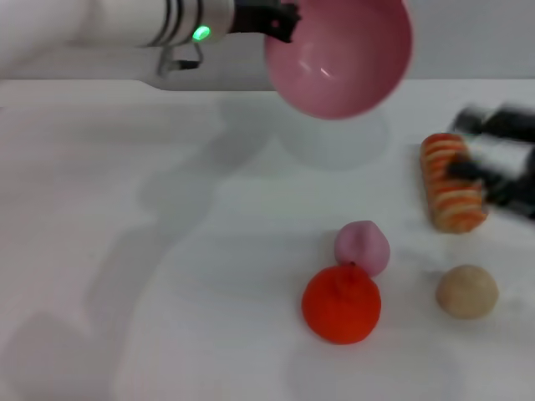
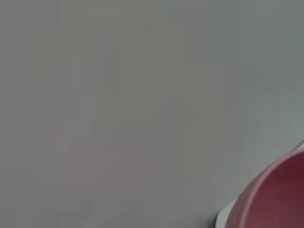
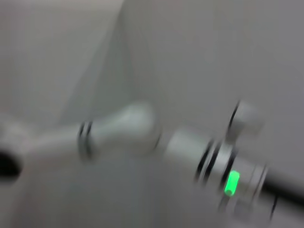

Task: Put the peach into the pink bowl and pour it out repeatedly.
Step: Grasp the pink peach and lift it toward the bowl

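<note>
Your left gripper (image 1: pixel 280 21): upper centre of the head view, at the end of the white left arm (image 1: pixel 109 23) that reaches in from the upper left. It is clamped on the rim of the bowl (image 1: pixel 338 54).

Bowl: pink, glossy, held up off the table (image 1: pixel 125 251) at top centre and tipped so its hollow faces you. Nothing shows inside it. The left wrist view catches only a curve of it (image 2: pixel 275 199) in the lower right corner.

Peach (image 1: pixel 362 246): pale pink, on the table right of centre in the lower half of the head view, well below the bowl. It touches the orange fruit (image 1: pixel 341 303) just under it.

Beige ball (image 1: pixel 466 291): lower right, apart from both fruits.

Striped roll (image 1: pixel 451 182): orange and white, right of the frame, lying on the table.

Your right gripper (image 1: pixel 493 159): right edge of the head view, blurred, well above the roll. Its pincer stands part open.

Right wrist view: shows the left arm (image 3: pixel 142 133) with a green light (image 3: pixel 231 183), blurred.
</note>
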